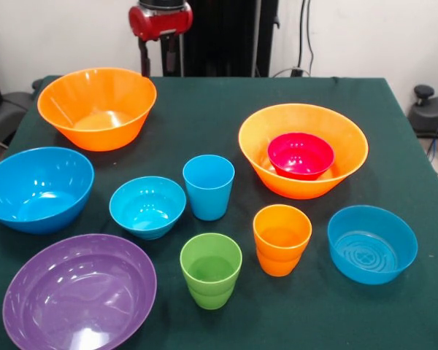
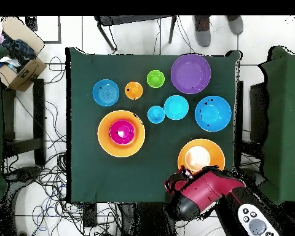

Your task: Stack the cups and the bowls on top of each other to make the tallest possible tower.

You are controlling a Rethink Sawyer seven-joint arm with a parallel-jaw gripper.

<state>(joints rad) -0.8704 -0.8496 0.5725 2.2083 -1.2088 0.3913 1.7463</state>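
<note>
All the cups and bowls stand apart on the green cloth, except a small red bowl that sits inside a large orange bowl. The other orange bowl is empty. The blue cup, green cup and orange cup stand upright mid-table. Around them are a large blue bowl, two smaller blue bowls and a purple bowl. My gripper is drawn back at the table's edge, beside the empty orange bowl.
The red arm hangs over the table edge. On the floor by the overhead view's top left corner is a cardboard box, with cables below it. A person's shoes and a chair are beyond the opposite side.
</note>
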